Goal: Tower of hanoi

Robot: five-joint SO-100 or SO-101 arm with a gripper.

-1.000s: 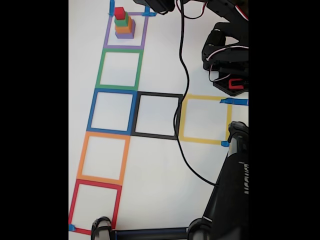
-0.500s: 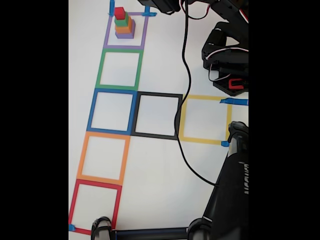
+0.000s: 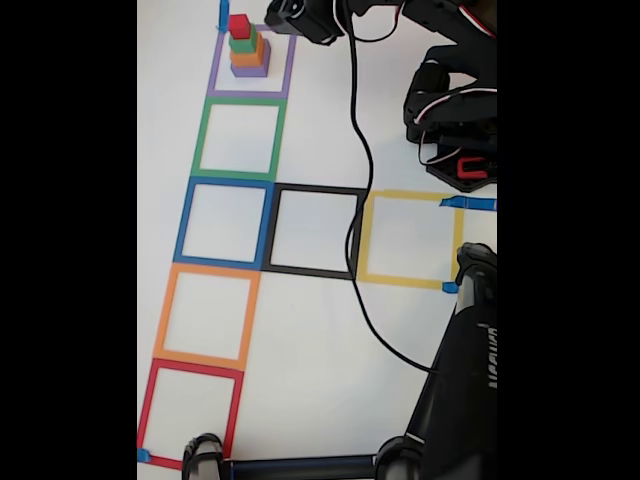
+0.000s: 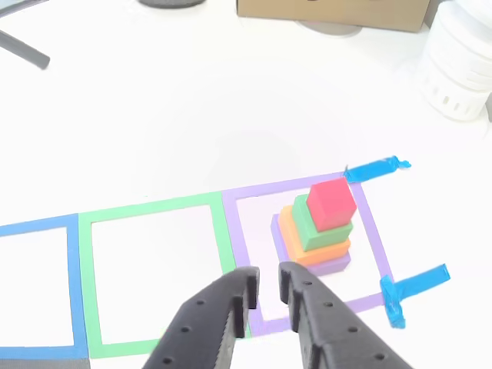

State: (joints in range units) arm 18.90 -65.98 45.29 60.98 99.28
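The tower of hanoi [image 3: 247, 48] stands in the purple tape square [image 3: 214, 75] at the top left of the fixed view. Its blocks are stacked with purple at the bottom, then orange, green and red. In the other view the red block [image 4: 331, 203] tops the green [image 4: 310, 231], orange [image 4: 296, 247] and purple [image 4: 338, 266] ones. My gripper [image 3: 283, 20] hovers just right of the stack in the fixed view. From the other view, the gripper [image 4: 267, 283] is low and to the left of the stack, clear of it. It is open by a narrow gap and holds nothing.
Green [image 3: 199, 140], blue [image 3: 184, 222], orange [image 3: 163, 315] and red [image 3: 146, 410] tape squares run down the left of the fixed view. Black [image 3: 314, 189] and yellow [image 3: 408, 196] squares branch right. A black cable [image 3: 365, 150] crosses the sheet. A black stand [image 3: 460, 380] fills the bottom right.
The gripper has swung left along the top edge toward the stack. The cable shifted with it. The blocks have not moved.
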